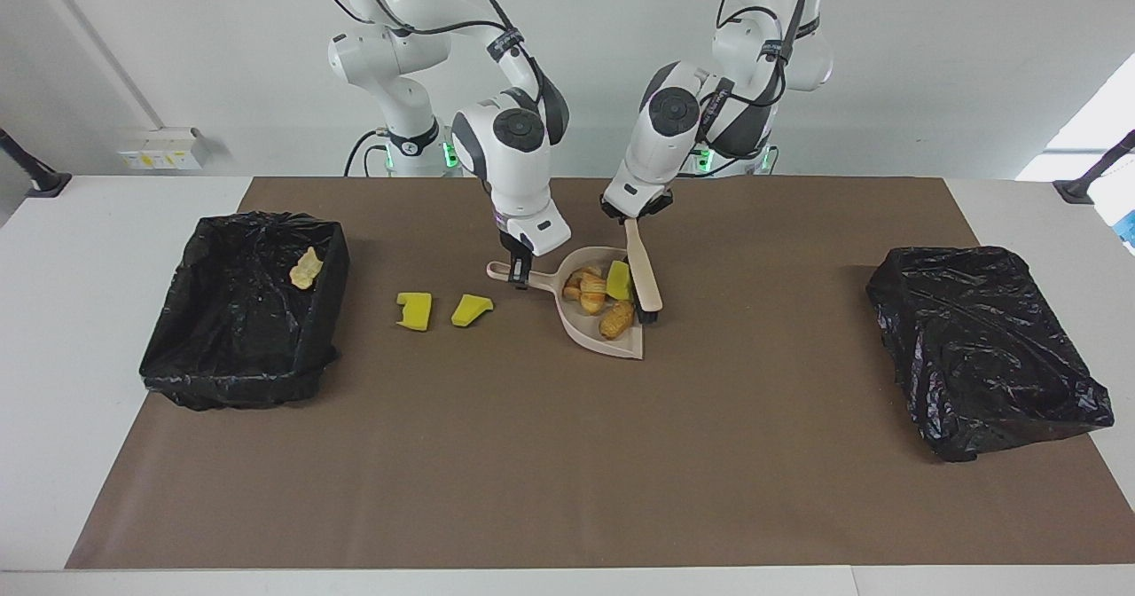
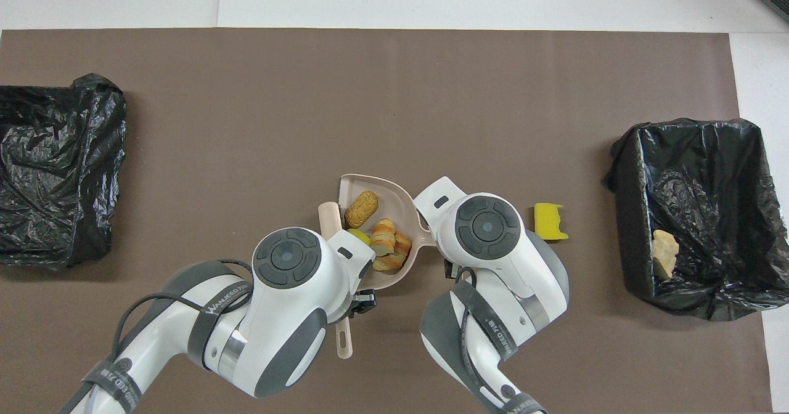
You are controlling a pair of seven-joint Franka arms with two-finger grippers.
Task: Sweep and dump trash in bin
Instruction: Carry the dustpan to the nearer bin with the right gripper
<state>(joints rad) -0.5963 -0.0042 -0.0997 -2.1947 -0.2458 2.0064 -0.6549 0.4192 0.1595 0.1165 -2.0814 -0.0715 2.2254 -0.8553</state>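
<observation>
With the left gripper (image 1: 635, 220) pinching the brush (image 1: 645, 281) and the right gripper (image 1: 517, 277) pinching the dustpan (image 1: 597, 336) handle mid-mat, push the trash (image 1: 605, 295) deeper into the pan, keeping its lip flat; two yellow chunks (image 1: 442, 310) remain outside.

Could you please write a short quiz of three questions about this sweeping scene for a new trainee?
1. True or false: the left gripper holds the brush.
2. How many yellow sponge chunks lie on the mat outside the dustpan? A) none B) two C) four
3. Fill in: the right gripper is shut on the dustpan's ____.

Key: 1 true. 2 B, the two sponge chunks lie between the dustpan and the bin at the right arm's end. 3 handle.
</observation>
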